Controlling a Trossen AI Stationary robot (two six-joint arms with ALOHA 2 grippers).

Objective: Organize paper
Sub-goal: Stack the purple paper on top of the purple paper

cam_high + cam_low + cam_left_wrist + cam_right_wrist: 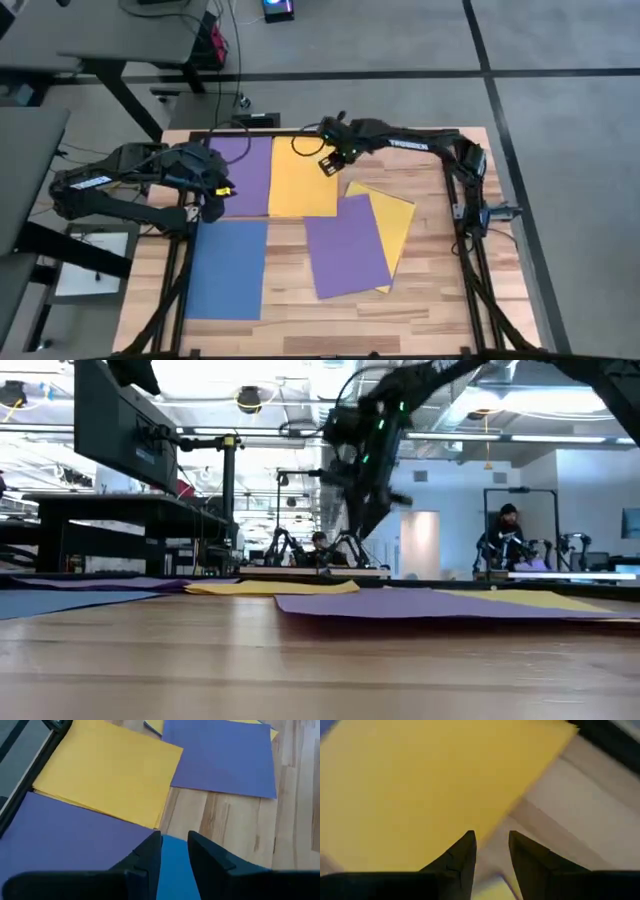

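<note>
Five sheets of paper lie flat on the wooden table (440, 300). A purple sheet (246, 174) and a yellow sheet (303, 178) lie side by side at the far edge. A blue sheet (228, 268) lies near left. A tilted purple sheet (346, 246) overlaps a tilted yellow one (392, 222) in the middle. My left gripper (216, 203) hovers open over the border of the far purple and blue sheets (176, 870). My right gripper (328, 165) is open and raised (368, 470) over the near right edge of the far yellow sheet (420, 785).
Bare wood (440, 300) lies at the near right of the table. A white printed sheet (95, 262) sits on a stand off the table's left side. The arm frames (470, 200) stand along the left and right edges. People (503, 535) show in the room behind.
</note>
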